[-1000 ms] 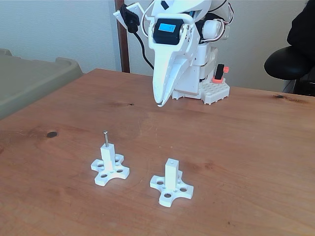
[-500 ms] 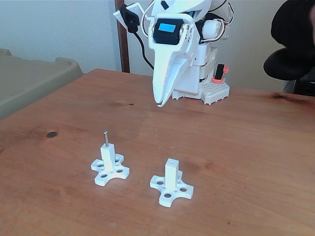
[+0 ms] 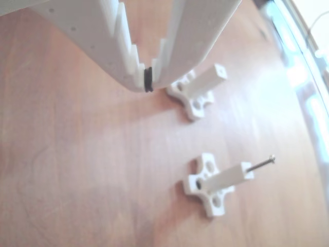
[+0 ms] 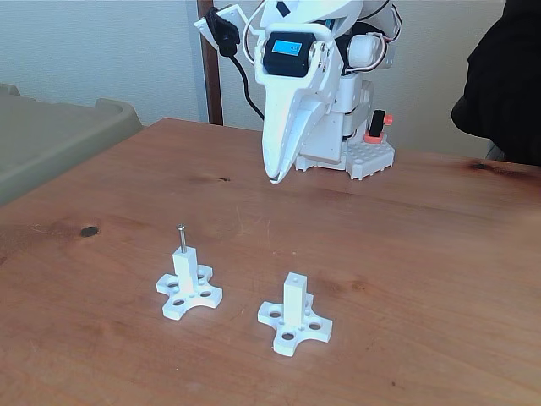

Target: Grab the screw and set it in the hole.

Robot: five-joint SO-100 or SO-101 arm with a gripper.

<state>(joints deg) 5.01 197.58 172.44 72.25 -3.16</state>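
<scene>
The thin silver screw [image 4: 181,236] stands upright in the top of the left white post [image 4: 187,272] in the fixed view; in the other view the screw [image 3: 260,164] sticks out of the lower post [image 3: 226,178]. The right white post [image 4: 294,300] shows an empty hole in its top, also seen on the upper post [image 3: 206,81] in the other view. My white gripper [image 4: 273,178] hangs shut low behind both posts, holding nothing; its tips [image 3: 148,80] meet at a black pad.
A wooden table [image 4: 423,245] carries both posts. The arm's base [image 4: 355,148] with an orange part stands at the back. A grey-green bin [image 4: 51,139] sits at the left edge. A person's dark sleeve [image 4: 507,76] is at the right.
The gripper, posts and screw have not moved. The dark sleeve at the right edge has come further into the fixed view.
</scene>
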